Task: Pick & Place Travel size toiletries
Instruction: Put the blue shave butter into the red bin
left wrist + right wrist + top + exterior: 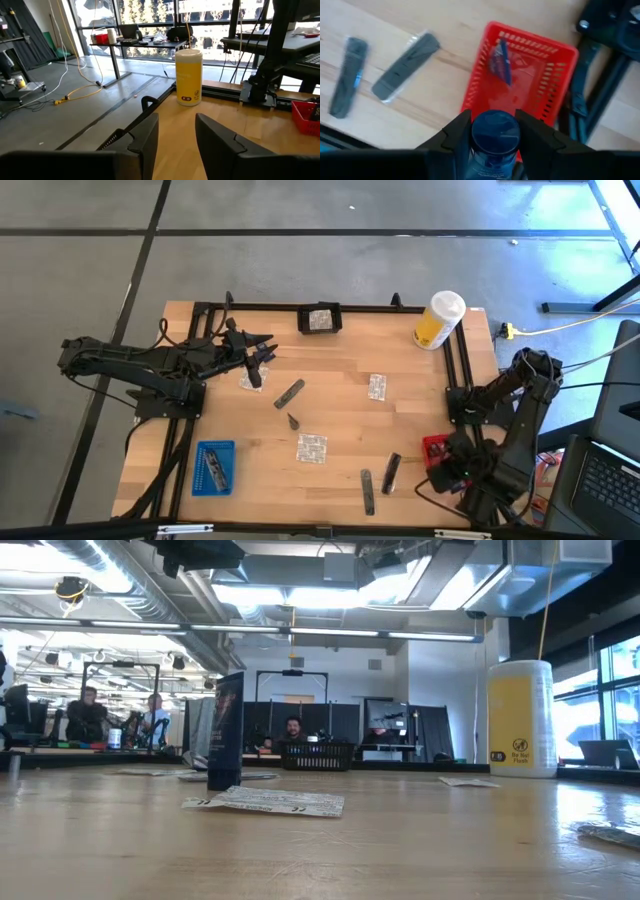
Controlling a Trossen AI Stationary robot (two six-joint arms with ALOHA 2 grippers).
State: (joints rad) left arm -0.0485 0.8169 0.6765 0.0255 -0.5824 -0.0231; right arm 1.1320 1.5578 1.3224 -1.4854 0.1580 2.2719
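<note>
1. The right gripper (495, 132) has its fingers clamped on a small dark tube (495, 131) with a blue round end, held just above the near rim of the red tray (560, 52). If the grip is released from this spot, the tube could strike the rim and roll out onto the table instead of dropping in.
2. The tray already holds one small item (501, 61); a tube dropped on top of it may bounce or rest crooked.
3. The tray sits at the table's right edge (436, 448), close to the right arm's own base, so the arm is folded tight and a wrist swing could nudge the tray.
4. Two flat grey sticks (405, 66) lie on the wood just beside the tray; a low retreat across them could drag them.
5. The left gripper (175, 145) hangs above the table with its fingers a narrow gap apart and nothing between them. In the high view it sits over the sachet (248, 381) at the table's left.
6. More sachets (311, 447) and sticks (289, 393) lie scattered mid-table; both arms reaching there together would risk a clash.
7. The yellow container (438, 320) stands at the far right corner, well apart from both grippers, so it is unlikely to be knocked.
</note>
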